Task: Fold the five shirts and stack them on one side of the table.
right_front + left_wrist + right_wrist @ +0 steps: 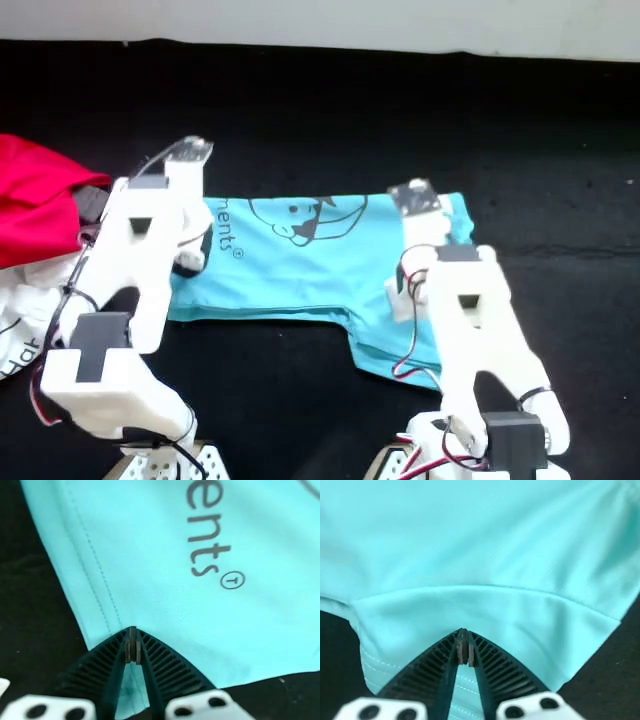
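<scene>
Left wrist view gives us the left jaws shut and empty over the turquoise shirt at its hem, and the right jaws are shut and empty over it near a sleeve seam. It lies flat on the surface. We judge it light and limp; hems and corners hold best.

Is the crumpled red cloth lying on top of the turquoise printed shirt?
No, the crumpled red cloth lies left of the turquoise printed shirt, not on it.
</scene>
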`<state>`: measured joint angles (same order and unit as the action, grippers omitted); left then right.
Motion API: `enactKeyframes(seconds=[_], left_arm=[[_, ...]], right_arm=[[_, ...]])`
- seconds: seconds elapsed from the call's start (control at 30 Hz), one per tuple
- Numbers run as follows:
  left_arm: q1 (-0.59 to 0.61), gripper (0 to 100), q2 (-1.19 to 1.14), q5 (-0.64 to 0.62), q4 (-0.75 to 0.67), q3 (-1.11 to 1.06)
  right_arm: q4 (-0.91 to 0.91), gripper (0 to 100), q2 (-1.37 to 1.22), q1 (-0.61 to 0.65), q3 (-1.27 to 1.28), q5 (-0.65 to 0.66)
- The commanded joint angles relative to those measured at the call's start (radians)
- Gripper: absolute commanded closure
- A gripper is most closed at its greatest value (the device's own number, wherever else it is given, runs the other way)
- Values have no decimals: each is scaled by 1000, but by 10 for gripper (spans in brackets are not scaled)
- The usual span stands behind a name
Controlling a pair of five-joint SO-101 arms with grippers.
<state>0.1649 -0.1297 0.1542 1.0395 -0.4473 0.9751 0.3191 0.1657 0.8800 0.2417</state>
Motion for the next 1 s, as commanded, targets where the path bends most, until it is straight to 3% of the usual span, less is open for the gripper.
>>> enactKeyframes(seconds=[0.0, 0.23, 0.43, 0.7, 0.9, 0.97], left_arm=[[4, 991, 58, 6, -34, -70], [5, 991, 50, 5, -41, -119], [5, 992, 48, 5, -164, -188], [-1, 992, 58, 5, -233, -240], [-2, 992, 58, 5, -233, -240], [-2, 992, 58, 5, -233, -240]], right_arm=[[-25, 992, 44, 58, 68, 3], [-8, 992, 48, 170, 147, 91], [61, 992, 99, 171, 114, 114], [265, 985, 312, 171, 114, 299], [309, 719, 317, 171, 113, 328], [309, 712, 317, 173, 114, 328]])
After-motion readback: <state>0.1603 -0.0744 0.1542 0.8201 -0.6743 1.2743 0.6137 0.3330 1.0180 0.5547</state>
